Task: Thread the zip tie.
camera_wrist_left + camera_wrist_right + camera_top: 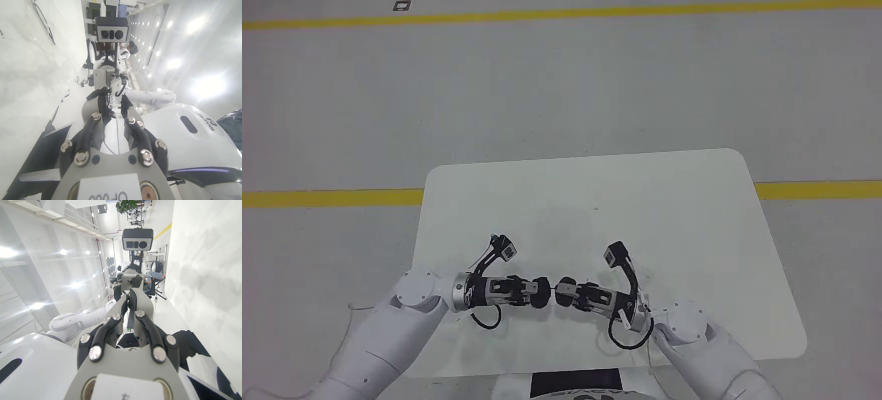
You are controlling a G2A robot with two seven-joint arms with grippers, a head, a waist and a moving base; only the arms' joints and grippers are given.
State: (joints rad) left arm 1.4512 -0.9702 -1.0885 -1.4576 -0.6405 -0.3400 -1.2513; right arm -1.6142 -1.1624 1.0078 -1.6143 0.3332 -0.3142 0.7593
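Above table [692, 200] front: left hand [110, 98] parted; right hand [131, 294] pinched; zip tie indiscernible.

Seen from above, the left hand [546, 292] and right hand [561, 290] meet tip to tip. Whatever lies between them is too small to identify. The near edge of the tabletop [692, 200] is covered by both arms. The right hand's pressed-together fingers [132, 306] hide their own gap (contents undetermined).

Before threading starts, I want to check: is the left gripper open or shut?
Open: the left gripper shows a clear gap between its fingers in its wrist view.
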